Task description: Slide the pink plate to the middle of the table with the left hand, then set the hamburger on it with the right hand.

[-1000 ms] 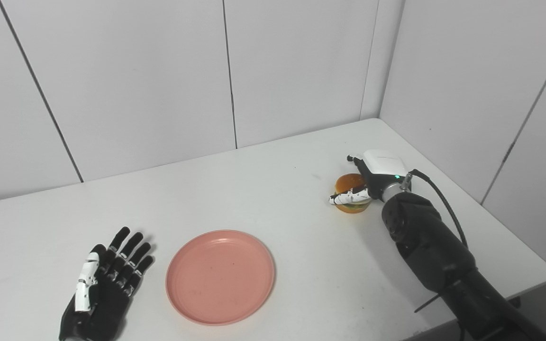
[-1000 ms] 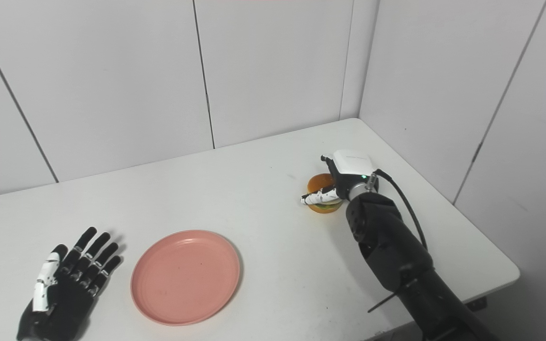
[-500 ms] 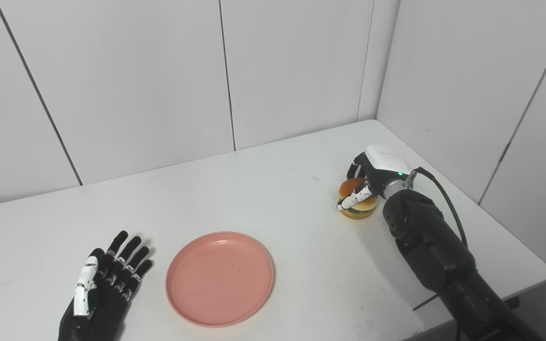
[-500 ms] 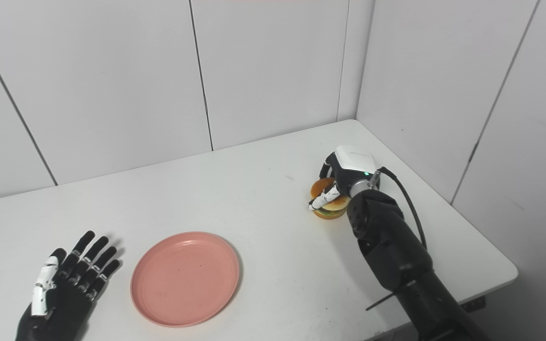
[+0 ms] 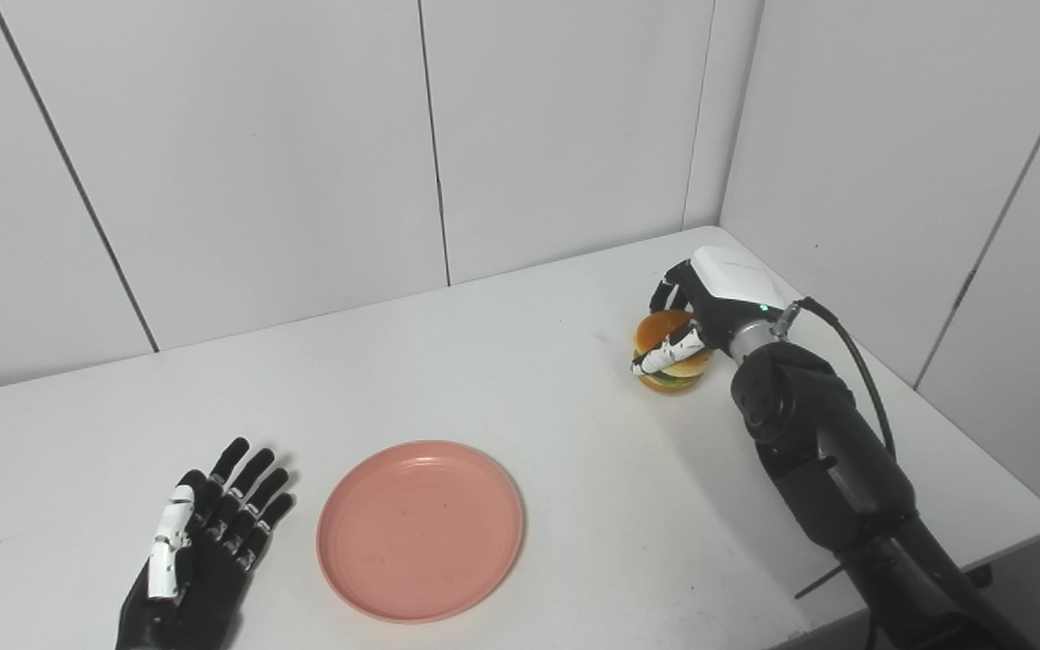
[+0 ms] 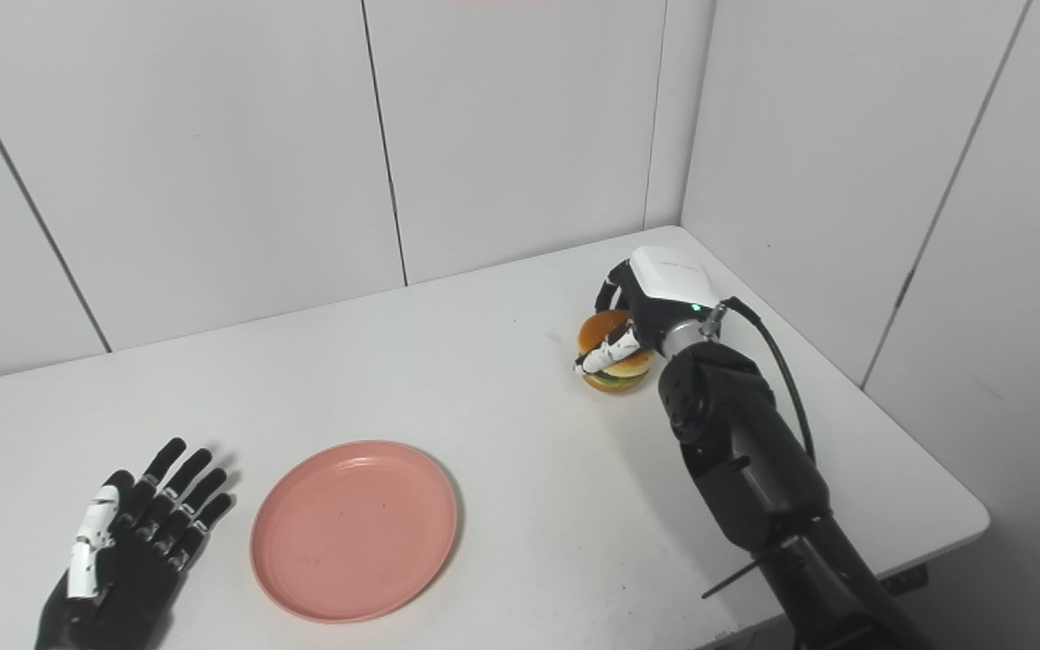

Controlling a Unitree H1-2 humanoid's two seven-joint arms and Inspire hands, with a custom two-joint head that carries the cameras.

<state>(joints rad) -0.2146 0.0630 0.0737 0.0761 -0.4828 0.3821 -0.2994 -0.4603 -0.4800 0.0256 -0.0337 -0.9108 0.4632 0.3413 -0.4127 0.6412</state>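
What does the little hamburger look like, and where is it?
The hamburger looks like a small toy: an orange-brown bun on top, pale and green layers beneath, another bun below. It sits upright at the table's far right side, apart from the pink plate. The right hand is wrapped around it, one white finger across its front.

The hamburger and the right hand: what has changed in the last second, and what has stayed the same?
The right hand closed its fingers around the hamburger, which it only touched one second ago, and appears to have begun lifting it, shifting slightly away from the robot. The pink plate has not moved, and the left hand stays open on the table beside it.
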